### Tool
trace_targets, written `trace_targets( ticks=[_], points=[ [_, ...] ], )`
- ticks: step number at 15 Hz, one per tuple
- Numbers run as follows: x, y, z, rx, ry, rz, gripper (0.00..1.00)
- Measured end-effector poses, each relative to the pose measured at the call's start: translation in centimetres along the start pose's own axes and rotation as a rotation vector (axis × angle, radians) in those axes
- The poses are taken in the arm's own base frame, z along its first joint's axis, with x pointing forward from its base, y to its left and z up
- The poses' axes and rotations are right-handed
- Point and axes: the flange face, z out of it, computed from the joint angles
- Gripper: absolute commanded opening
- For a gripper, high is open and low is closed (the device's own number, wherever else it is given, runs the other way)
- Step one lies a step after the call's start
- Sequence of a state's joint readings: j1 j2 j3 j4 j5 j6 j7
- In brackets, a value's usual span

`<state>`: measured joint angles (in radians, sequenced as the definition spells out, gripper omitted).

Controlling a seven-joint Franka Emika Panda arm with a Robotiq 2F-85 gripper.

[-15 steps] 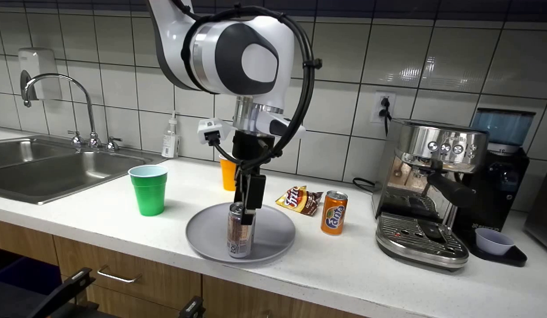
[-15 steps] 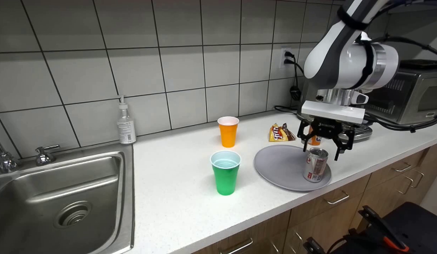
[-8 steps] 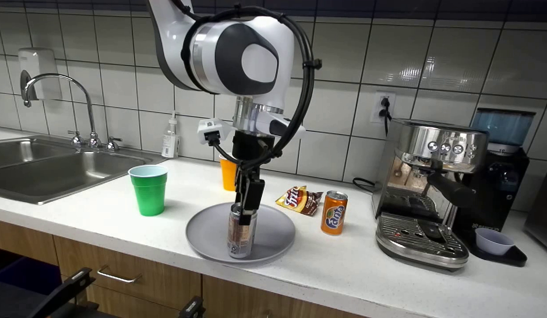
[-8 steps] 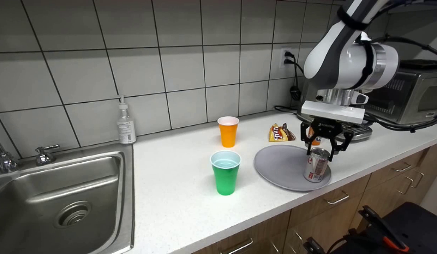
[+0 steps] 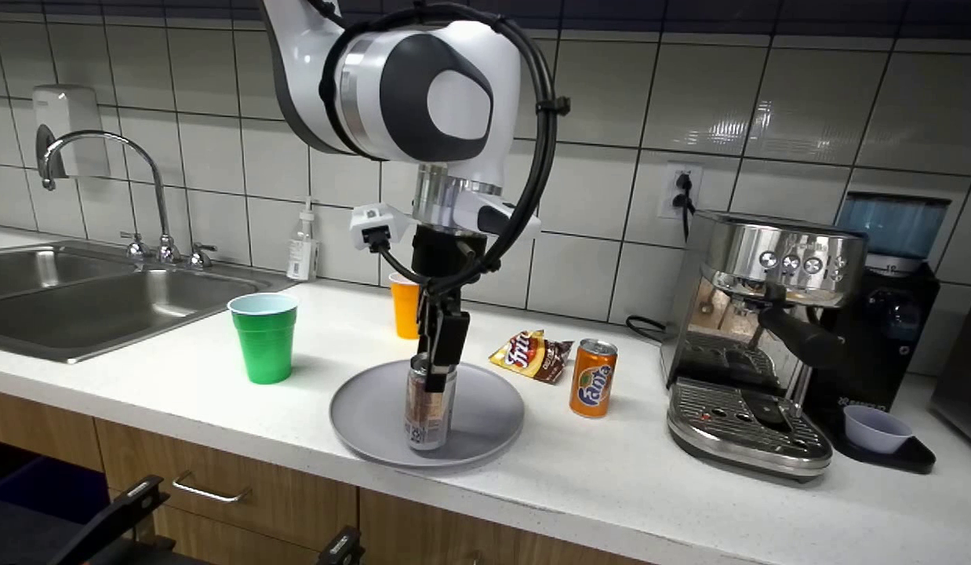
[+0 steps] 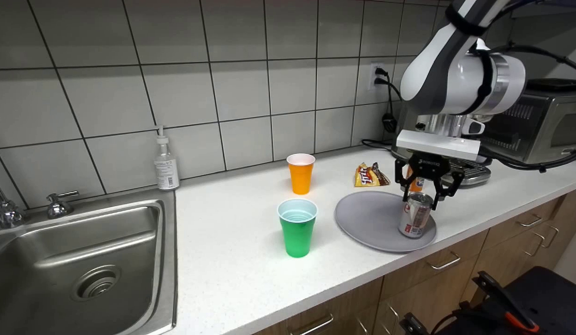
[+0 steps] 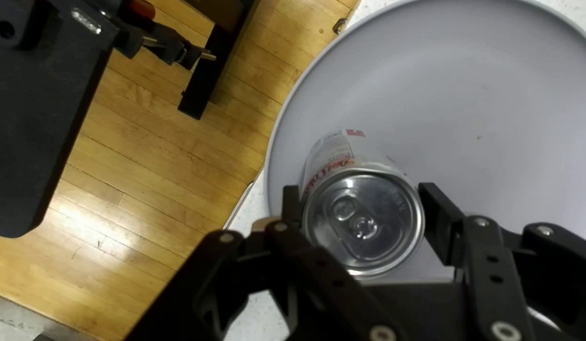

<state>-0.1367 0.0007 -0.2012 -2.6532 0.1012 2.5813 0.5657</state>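
Wrist view: looking down on a silver Diet Coke can, pinched from both sides by the claw, drawn in to just the width of the can, with hold of only the upper part. Upright over the front part of a gray plate in both exterior views; cannot tell whether touching it or barely clear. Could slip from too light a squeeze, judging by such smooth metal, or buckle from too hard a one, being probably thin-walled. Might swing or tilt with a quick move, gripped so far above the base. Might also catch the rim of the plate during a low sideways carry, dragging it along. Near the front edge of the table, so in danger of falling to the wooden floor after a lost grip. Worth minding in an exterior view: an orange Fanta can beside a snack bag, probably easy to topple with a wide swing.
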Motion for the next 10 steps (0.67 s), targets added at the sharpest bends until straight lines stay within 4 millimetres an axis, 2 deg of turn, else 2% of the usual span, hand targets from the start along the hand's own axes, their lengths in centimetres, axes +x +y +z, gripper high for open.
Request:
trace_targets(
  ticks=[10],
  points=[
    [0.4, -0.5, -3.3, 0.058, 0.052, -0.002, 0.38]
  ],
)
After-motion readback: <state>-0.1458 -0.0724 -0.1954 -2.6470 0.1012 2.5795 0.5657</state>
